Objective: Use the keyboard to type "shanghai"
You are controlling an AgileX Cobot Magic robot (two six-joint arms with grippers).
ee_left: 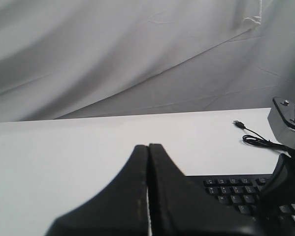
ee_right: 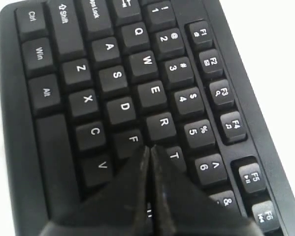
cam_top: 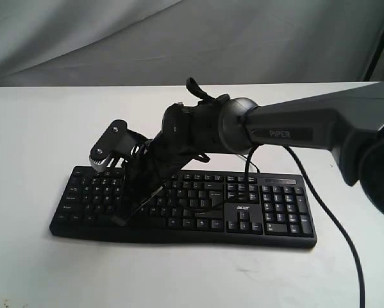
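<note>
The black keyboard lies across the white table, its "acer" logo towards the right. My right arm reaches over from the right, and its gripper points down at the left half of the keys. In the right wrist view the keyboard fills the frame. The right gripper is shut, with its tips over the spot where the F, R and T keys meet. Touch cannot be told. My left gripper is shut on nothing, off the keyboard at its left end, and is outside the exterior view.
The keyboard's thin black cable runs off its far right side over the table, with the USB plug lying loose. A grey cloth backdrop hangs behind. The right arm's black gripper shows in the left wrist view.
</note>
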